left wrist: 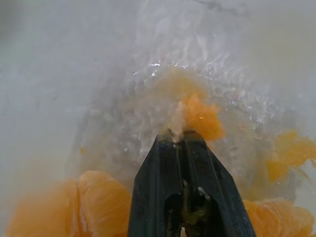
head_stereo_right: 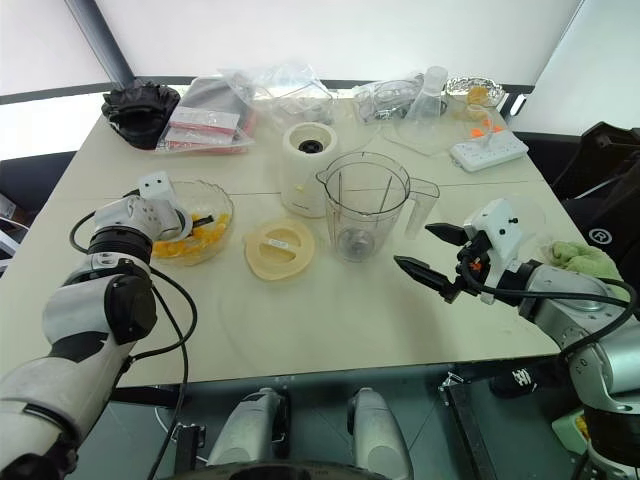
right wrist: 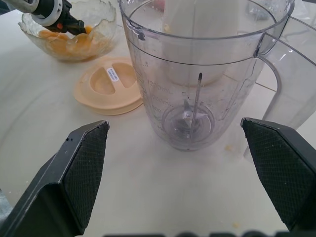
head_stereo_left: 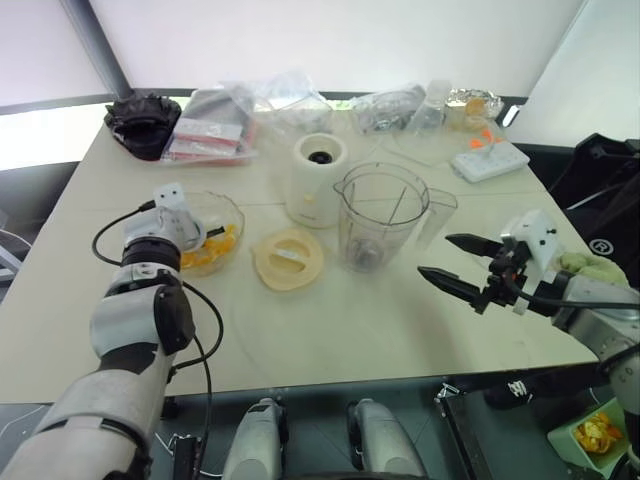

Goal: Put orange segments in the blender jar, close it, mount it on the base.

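A cream table (head_stereo_left: pixel 330 330) is seen from above. At the left of the frame, the left gripper (left wrist: pixel 180 136) is lowered into a scalloped glass bowl (head_stereo_left: pixel 232 215) holding orange segments (head_stereo_left: pixel 222 243). In the left wrist view its two black fingers (left wrist: pixel 158 173) are pressed together, and a small piece of orange (left wrist: pixel 200 116) is pinched at their tips, with more segments lying around it in the bowl.

Near the centre of the frame, the blender jar (head_stereo_left: pixel 380 215) stands upright and open on the table; no fruit can be seen inside it, and its dark blade hub (right wrist: pixel 187 121) is visible at the bottom. Its handle is turned toward the right of the frame. Just behind it and to the left stands the base (head_stereo_left: pixel 317 180), separate from the jar. A flat round cream-yellow lid (head_stereo_left: pixel 288 258) lies on the table between the bowl and the jar.

At the right of the frame, the right gripper (head_stereo_left: pixel 458 262) is held above the table, its fingers spread wide apart and nothing between them, pointed toward the jar. Bags and clutter (head_stereo_left: pixel 250 115) are lined along the table's upper edge.
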You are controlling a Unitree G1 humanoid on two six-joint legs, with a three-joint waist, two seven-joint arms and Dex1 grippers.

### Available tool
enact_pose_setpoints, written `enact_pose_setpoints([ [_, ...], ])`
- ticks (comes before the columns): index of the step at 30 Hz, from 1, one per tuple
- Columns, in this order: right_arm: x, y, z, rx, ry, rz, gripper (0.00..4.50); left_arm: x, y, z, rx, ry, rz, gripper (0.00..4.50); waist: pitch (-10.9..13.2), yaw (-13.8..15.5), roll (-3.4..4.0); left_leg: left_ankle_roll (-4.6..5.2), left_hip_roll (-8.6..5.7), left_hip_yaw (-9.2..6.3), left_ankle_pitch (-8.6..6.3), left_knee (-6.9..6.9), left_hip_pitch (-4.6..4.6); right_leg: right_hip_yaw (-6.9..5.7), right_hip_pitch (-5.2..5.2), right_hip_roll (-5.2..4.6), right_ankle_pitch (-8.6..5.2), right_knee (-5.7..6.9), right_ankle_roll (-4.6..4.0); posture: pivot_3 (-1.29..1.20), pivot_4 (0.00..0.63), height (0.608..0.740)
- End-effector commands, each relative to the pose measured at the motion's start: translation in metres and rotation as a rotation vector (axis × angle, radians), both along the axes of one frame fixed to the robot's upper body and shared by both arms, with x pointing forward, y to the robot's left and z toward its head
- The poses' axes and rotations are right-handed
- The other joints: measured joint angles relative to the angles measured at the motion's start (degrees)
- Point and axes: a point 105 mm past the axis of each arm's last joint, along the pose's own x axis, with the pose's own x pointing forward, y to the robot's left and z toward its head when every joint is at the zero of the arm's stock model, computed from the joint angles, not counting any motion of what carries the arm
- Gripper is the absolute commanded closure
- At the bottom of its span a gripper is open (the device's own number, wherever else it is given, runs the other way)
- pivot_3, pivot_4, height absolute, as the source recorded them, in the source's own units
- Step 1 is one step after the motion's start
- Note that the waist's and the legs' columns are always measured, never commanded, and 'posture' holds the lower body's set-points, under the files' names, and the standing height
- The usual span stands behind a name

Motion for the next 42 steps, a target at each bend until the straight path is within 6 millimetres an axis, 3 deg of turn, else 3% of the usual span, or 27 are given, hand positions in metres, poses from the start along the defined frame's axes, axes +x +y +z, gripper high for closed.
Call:
enact_pose_setpoints([
  [1,-0.002,0.004,0.007,-0.008,-0.042,0.016,0.00,0.003,0.005,0.016,0.016,-0.030,-0.006,4.48,0.00,-0.03,0.00,0.00,0.00,0.00,0.00,0.00,0.00,0.00,0.00,0.00,0.00,0.00,0.00,0.00,0.150,0.740],
  [6,-0.002,0.004,0.005,-0.007,-0.039,0.013,0.00,0.001,0.010,0.032,-0.009,-0.069,0.013,4.48,0.00,-0.06,0.00,0.00,0.00,-0.01,0.00,0.00,0.00,0.00,0.00,0.00,0.00,0.01,0.01,0.00,0.150,0.740],
  [13,-0.002,0.005,0.003,-0.007,-0.032,0.013,0.00,-0.015,0.007,0.083,-0.072,-0.227,0.022,4.48,0.01,-0.10,-0.01,0.00,0.02,-0.03,0.00,0.00,0.00,0.00,0.00,-0.01,0.01,0.05,0.01,0.00,0.150,0.740],
  [19,-0.001,0.006,0.002,-0.008,-0.025,0.021,0.00,-0.036,-0.001,0.113,-0.130,-0.338,-0.002,4.48,0.01,-0.07,-0.01,-0.01,0.01,-0.04,0.01,0.02,0.01,0.01,0.00,-0.01,0.01,0.07,0.01,0.00,0.150,0.740],
  [23,-0.002,0.006,0.001,-0.008,-0.022,0.021,0.00,-0.035,-0.023,0.156,-0.168,-0.472,-0.130,4.48,0.03,0.04,-0.06,-0.03,0.00,-0.07,0.02,0.04,0.01,0.01,0.00,0.02,0.00,0.08,0.01,0.00,0.150,0.740],
  [27,-0.004,0.004,0.002,-0.001,-0.042,-0.011,0.00,-0.018,-0.080,0.221,-0.213,-0.634,-0.382,4.48,0.19,0.83,-0.34,-0.06,-0.03,-0.11,0.04,0.14,-0.02,-0.03,0.05,0.04,-0.02,0.06,-0.03,0.00,0.150,0.740],
  [29,-0.008,0.001,0.001,0.008,-0.054,-0.050,0.00,-0.016,-0.127,0.255,-0.232,-0.712,-0.581,4.48,0.19,1.28,-0.34,-0.06,-0.06,-0.06,0.04,0.15,-0.02,0.01,0.08,0.00,-0.02,0.00,-0.04,0.00,0.150,0.740],
  [33,-0.017,-0.004,-0.002,0.019,-0.072,-0.117,0.00,-0.021,-0.194,0.289,-0.271,-0.816,-0.877,4.48,0.18,1.28,-0.32,-0.06,-0.12,-0.01,0.03,0.08,-0.05,0.03,0.09,-0.05,-0.04,-0.14,-0.04,0.00,0.150,0.740],
  [37,-0.030,-0.010,-0.005,0.028,-0.089,-0.202,0.00,-0.034,-0.263,0.293,-0.345,-0.806,-1.167,4.48,0.19,1.25,-0.33,-0.05,-0.10,-0.05,0.03,0.01,-0.05,0.00,0.05,0.01,-0.15,-0.14,-0.20,0.00,0.150,0.740],
  [38,-0.032,-0.011,-0.006,0.030,-0.093,-0.218,0.00,-0.037,-0.272,0.291,-0.348,-0.803,-1.210,4.48,0.19,1.24,-0.33,-0.05,-0.09,-0.06,0.03,0.00,-0.05,0.01,0.05,0.01,-0.16,-0.13,-0.21,0.00,0.150,0.740],
  [40,-0.042,-0.013,-0.008,0.040,-0.101,-0.279,0.00,-0.049,-0.305,0.274,-0.372,-0.737,-1.368,4.48,0.18,1.14,-0.31,-0.05,-0.09,-0.05,0.03,0.00,-0.05,0.03,0.03,0.01,-0.18,-0.14,-0.21,0.00,0.150,0.740],
  [42,-0.050,-0.013,-0.011,0.044,-0.103,-0.318,0.00,-0.054,-0.321,0.258,-0.398,-0.666,-1.442,4.48,0.17,1.12,-0.30,-0.04,-0.10,-0.05,0.03,-0.03,-0.06,0.03,0.03,0.01,-0.22,-0.15,-0.19,0.00,0.150,0.740],
])
